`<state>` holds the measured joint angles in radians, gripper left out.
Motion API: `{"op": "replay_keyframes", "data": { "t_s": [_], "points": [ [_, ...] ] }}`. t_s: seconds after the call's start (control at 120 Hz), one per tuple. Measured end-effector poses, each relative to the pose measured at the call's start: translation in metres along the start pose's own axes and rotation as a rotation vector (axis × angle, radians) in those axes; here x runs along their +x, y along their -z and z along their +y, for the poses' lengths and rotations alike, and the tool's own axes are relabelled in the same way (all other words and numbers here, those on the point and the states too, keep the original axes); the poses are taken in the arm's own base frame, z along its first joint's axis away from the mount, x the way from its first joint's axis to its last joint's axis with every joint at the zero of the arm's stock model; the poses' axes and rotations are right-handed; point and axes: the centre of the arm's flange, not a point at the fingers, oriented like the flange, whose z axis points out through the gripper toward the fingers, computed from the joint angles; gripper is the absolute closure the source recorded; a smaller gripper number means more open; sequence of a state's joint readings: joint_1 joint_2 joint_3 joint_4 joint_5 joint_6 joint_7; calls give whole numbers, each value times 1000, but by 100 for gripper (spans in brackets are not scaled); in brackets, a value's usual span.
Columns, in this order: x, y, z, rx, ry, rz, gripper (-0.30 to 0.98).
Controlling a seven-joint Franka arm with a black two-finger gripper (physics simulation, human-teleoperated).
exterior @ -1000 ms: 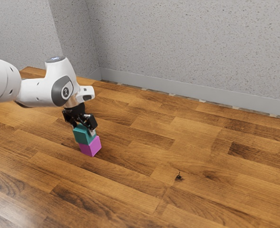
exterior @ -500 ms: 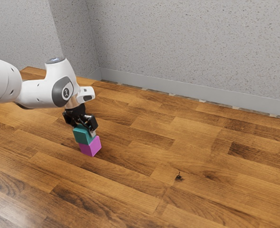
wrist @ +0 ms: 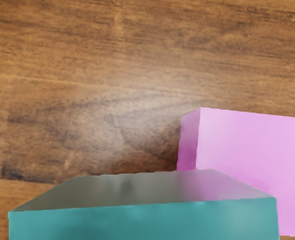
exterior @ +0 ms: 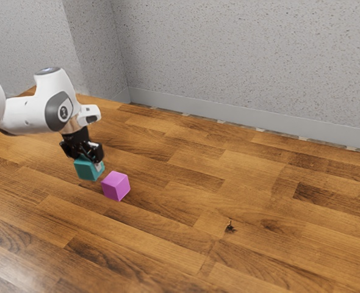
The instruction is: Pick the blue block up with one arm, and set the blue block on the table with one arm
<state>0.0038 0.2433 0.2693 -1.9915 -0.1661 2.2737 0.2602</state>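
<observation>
Blue block (exterior: 87, 170), one of it, is held between the fingers of the single black gripper (exterior: 82, 155), just beside the one pink block (exterior: 115, 186), on its side toward the exterior view's left. Whether it touches the wooden table (exterior: 168, 244) I can't tell. The exterior view gives one white arm (exterior: 30, 114), a speckled wall (exterior: 229, 55) beyond the pink block, and a dark knot (exterior: 230, 227) well apart from it; the wrist view gives the blue block's greyish face, tinted pink near the pink block.
</observation>
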Motion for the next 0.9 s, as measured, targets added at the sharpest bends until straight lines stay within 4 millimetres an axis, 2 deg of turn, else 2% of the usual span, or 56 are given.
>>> {"op": "replay_keyframes", "data": {
  "t_s": [0.117, 0.175, 0.325, 0.5, 0.55, 0.742, 0.808, 0.9],
  "points": [
    [-16, -2, -39, 16, 67, -30, 31],
    [-21, -12, -49, 22, 85, -51, 30],
    [-33, -54, -54, 31, 103, -104, 30],
    [-40, -75, -53, 26, 123, -104, 31],
    [-40, -75, -53, 27, 126, -97, 30],
    [-37, -70, -53, 25, 130, -70, 12],
    [-35, -55, -51, 18, 127, -44, 9],
    [-37, -20, -49, 3, 123, 7, 6]
  ]
}}
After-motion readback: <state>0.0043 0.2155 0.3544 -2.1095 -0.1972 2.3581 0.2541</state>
